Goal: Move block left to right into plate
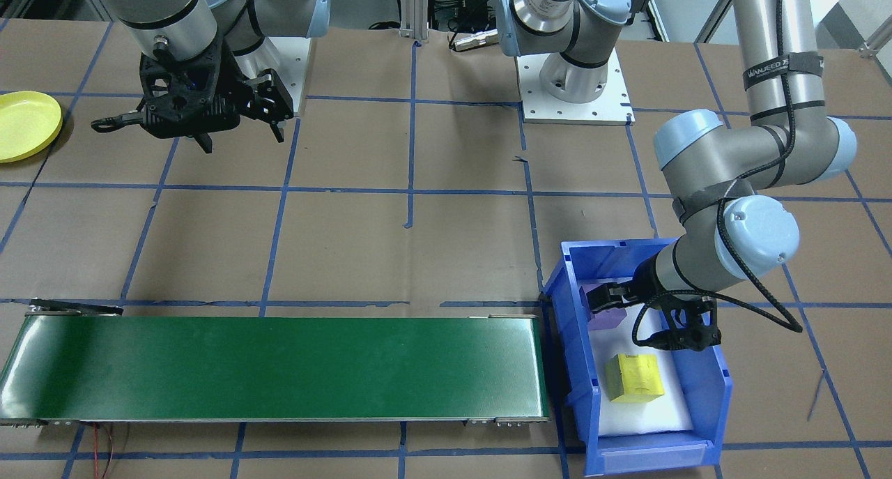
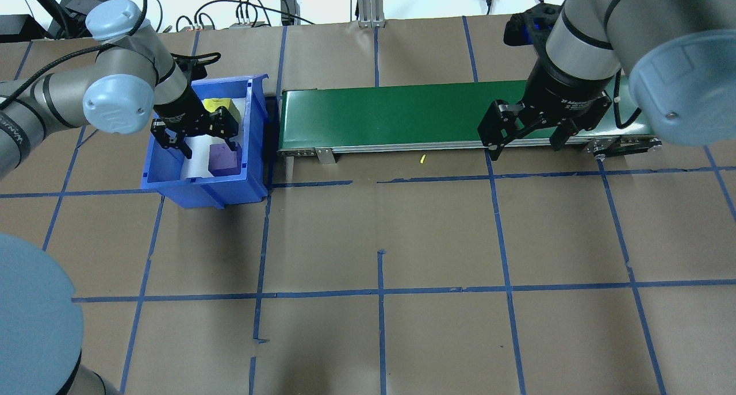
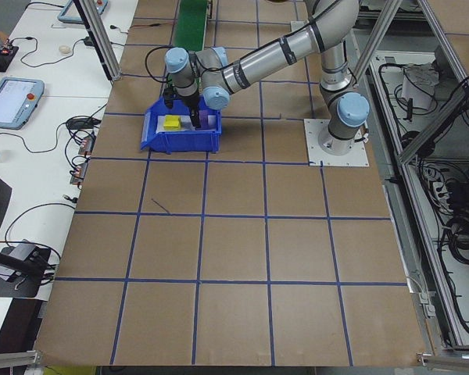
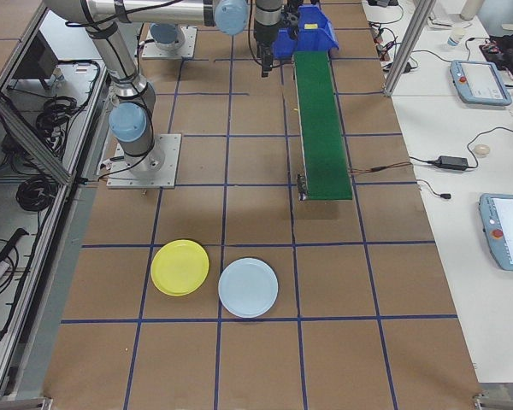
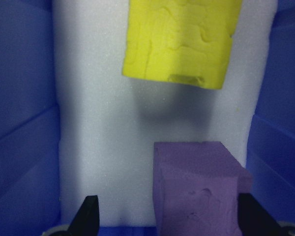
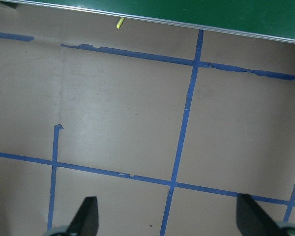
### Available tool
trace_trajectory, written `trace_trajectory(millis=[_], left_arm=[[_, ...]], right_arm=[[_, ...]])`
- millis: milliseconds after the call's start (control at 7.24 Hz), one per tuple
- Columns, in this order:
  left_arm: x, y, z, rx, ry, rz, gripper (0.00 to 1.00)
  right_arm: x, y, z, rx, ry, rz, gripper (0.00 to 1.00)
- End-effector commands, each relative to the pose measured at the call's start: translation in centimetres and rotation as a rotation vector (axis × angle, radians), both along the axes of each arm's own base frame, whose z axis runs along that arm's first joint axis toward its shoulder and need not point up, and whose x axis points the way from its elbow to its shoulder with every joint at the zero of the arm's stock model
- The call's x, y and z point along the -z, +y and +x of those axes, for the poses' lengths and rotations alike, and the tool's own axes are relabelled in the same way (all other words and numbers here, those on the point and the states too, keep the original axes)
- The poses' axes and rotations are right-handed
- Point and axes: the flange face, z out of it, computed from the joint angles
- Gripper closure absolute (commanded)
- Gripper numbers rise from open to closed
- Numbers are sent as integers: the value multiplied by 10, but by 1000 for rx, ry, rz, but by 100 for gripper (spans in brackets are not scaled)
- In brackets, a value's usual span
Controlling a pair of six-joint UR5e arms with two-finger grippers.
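My left gripper (image 2: 210, 148) hangs open inside the blue bin (image 2: 201, 191), low over a purple block (image 5: 196, 191). The block sits between the fingers, close to the one on the conveyor side. A yellow block (image 5: 179, 42) lies farther along the bin's white foam floor, also seen from the front (image 1: 633, 378). My right gripper (image 2: 526, 146) is open and empty above bare table beside the conveyor's far end. The yellow plate (image 4: 179, 267) rests on the table on my right side, also in the front view (image 1: 24, 125).
A green conveyor belt (image 2: 448, 116) runs from the bin toward my right arm. A light blue plate (image 4: 248, 288) lies beside the yellow one. A small yellow scrap (image 2: 422, 159) sits on the brown paper near the belt.
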Motion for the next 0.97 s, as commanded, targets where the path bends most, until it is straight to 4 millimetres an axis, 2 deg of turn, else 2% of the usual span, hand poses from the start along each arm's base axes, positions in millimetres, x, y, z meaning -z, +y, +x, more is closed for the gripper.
trace_trajectory(millis=[0, 276, 690, 829], left_arm=[[-1, -2, 5, 29, 16, -9, 0], [9, 2, 4, 59, 66, -1, 0], [6, -1, 1, 56, 91, -13, 0], [13, 1, -1, 53, 109, -2, 0]], right_arm=[[1, -1, -4, -33, 21, -1, 0], [1, -1, -6, -44, 41, -1, 0], [1, -1, -7, -44, 42, -1, 0], [1, -1, -6, -44, 41, -1, 0]])
